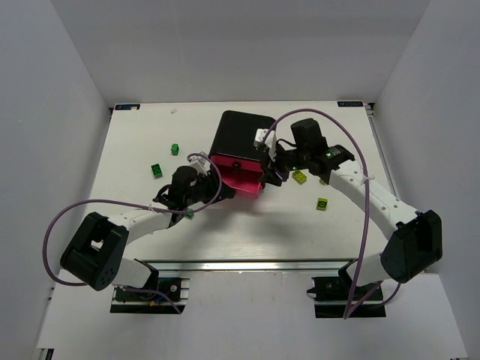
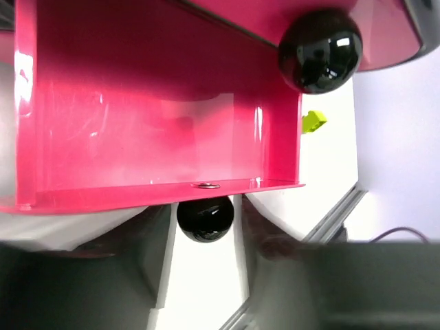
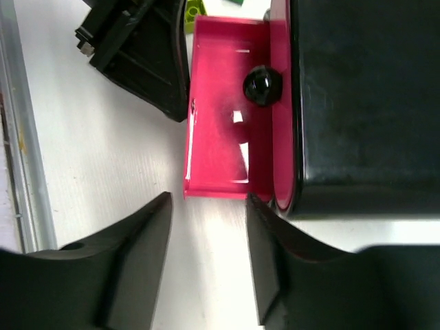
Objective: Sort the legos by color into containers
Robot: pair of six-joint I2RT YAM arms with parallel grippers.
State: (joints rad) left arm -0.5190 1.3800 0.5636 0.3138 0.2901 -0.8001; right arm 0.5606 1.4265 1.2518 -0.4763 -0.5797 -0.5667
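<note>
1 pink drawer point(image 1: 238, 180) stands pulled out of the black casing point(image 1: 241, 131). The left gripper point(image 2: 206, 240) seems to be letting go of its knob point(image 2: 205, 218), though the fingers look blurred. The right gripper point(image 3: 206, 261) is wide and holds nothing, just beside the drawer. 3 yellow-green legos point(image 1: 299, 177) lie on the table point(image 1: 135, 135).

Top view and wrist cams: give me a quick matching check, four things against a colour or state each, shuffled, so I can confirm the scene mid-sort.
Things:
1. legos right of the containers
2. legos out left of the containers
3. open drawer's knob
4. right fingers

Colour or state:
A. between the left fingers
B. yellow-green
C. apart, nothing between them
D. green

Pairs: 1-B, 2-D, 3-A, 4-C
</note>
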